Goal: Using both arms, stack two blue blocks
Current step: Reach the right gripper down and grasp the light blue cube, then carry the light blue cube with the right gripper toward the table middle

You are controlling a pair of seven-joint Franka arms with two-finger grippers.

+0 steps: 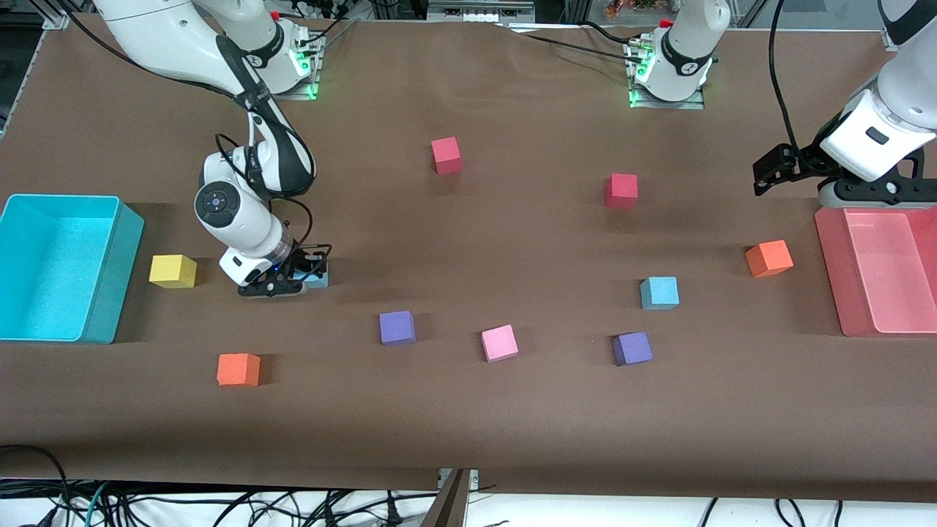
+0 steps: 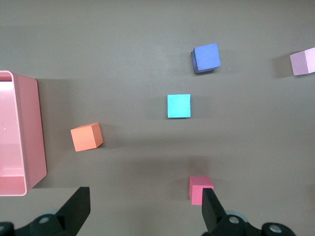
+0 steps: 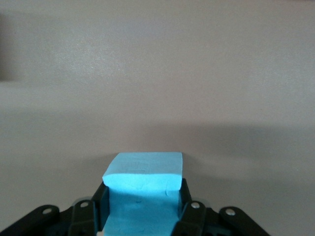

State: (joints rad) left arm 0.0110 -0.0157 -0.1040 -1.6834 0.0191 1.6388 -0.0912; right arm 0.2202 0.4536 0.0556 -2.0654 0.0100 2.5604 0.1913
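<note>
On the brown table [image 1: 468,432], the right gripper [image 1: 304,274] is down at the surface near the right arm's end, its black fingers [image 3: 184,204] clamped on either side of one small sky-blue foam cube [image 3: 142,194], which sits between a yellow foam cube [image 1: 173,271] and the table's middle, not far from the large turquoise bin [image 1: 110,293]. The second sky-blue foam cube [image 1: 659,293] rests alone toward the left arm's end, beside an orange foam cube [image 1: 768,258] and just farther from the front camera than a purple foam cube [image 1: 632,348]. The left gripper [image 2: 145,211] waits in the air by the pink tray [image 1: 831,278] at that end's edge, its fingers spread wide and holding nothing.
</note>
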